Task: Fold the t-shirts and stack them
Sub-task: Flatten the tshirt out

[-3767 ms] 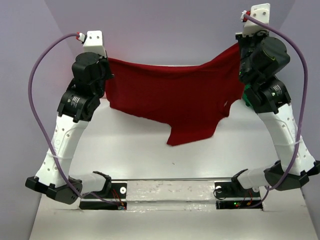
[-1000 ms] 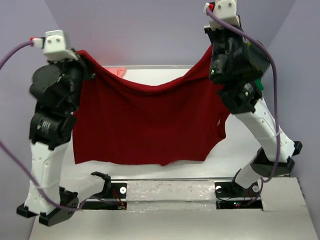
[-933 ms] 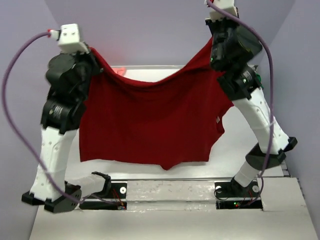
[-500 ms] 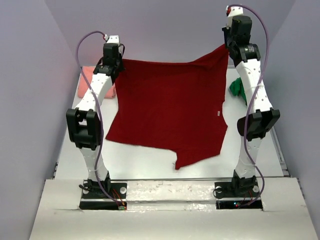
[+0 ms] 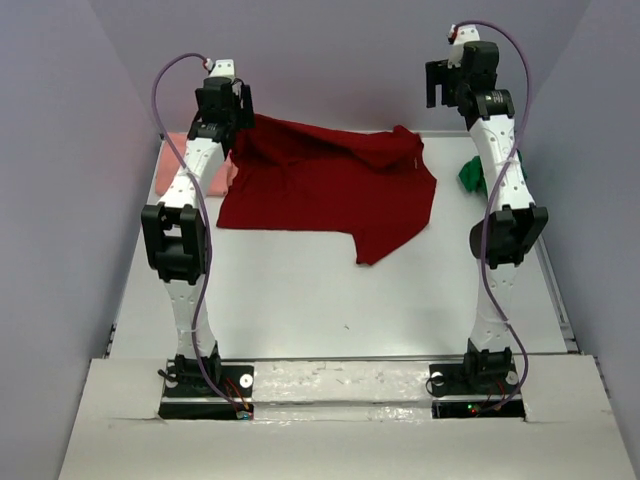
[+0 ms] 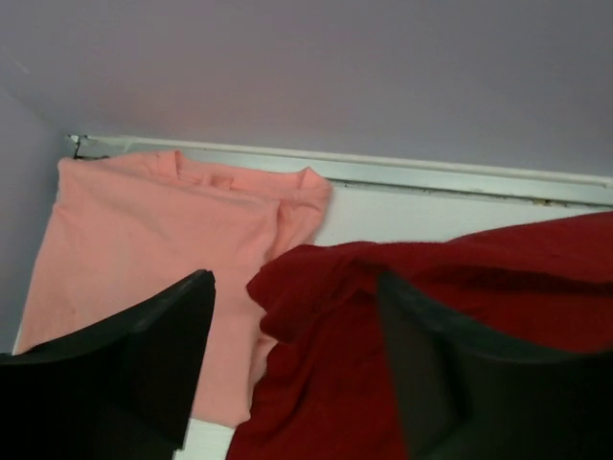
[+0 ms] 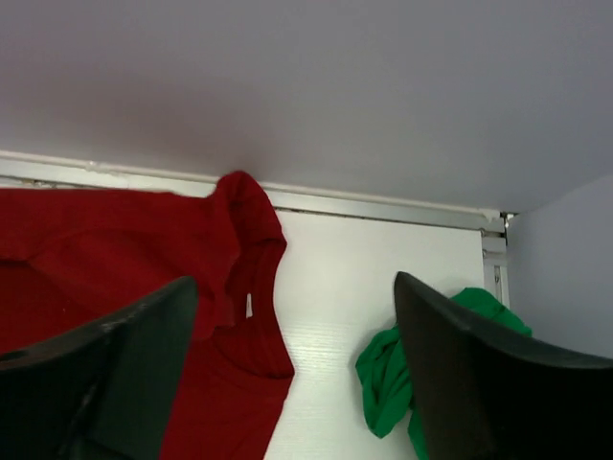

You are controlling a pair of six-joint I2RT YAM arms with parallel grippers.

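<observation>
The dark red t-shirt (image 5: pixel 330 185) lies rumpled on the far half of the table, its far edge bunched (image 6: pixel 326 383) (image 7: pixel 115 249). My left gripper (image 5: pixel 225 110) hovers over the shirt's far left corner, jaws apart, the cloth below them and unpinched (image 6: pixel 295 283). My right gripper (image 5: pixel 445 85) hangs high at the far right, open and empty (image 7: pixel 295 283). The salmon pink t-shirt (image 5: pixel 172 160) (image 6: pixel 144 240) lies flat at the far left, its right edge under the red one. The green t-shirt (image 5: pixel 472 178) (image 7: pixel 383 369) is crumpled at the far right.
The back wall (image 5: pixel 330 60) stands just behind both grippers, with a rail along the table's far edge (image 6: pixel 431 177). Side walls close in left and right. Both arms are stretched out far from their bases (image 5: pixel 340 385).
Both grippers have opened and let go of the red t-shirt, which was held stretched between them. It has dropped onto the table and bunched up along its far edge.
</observation>
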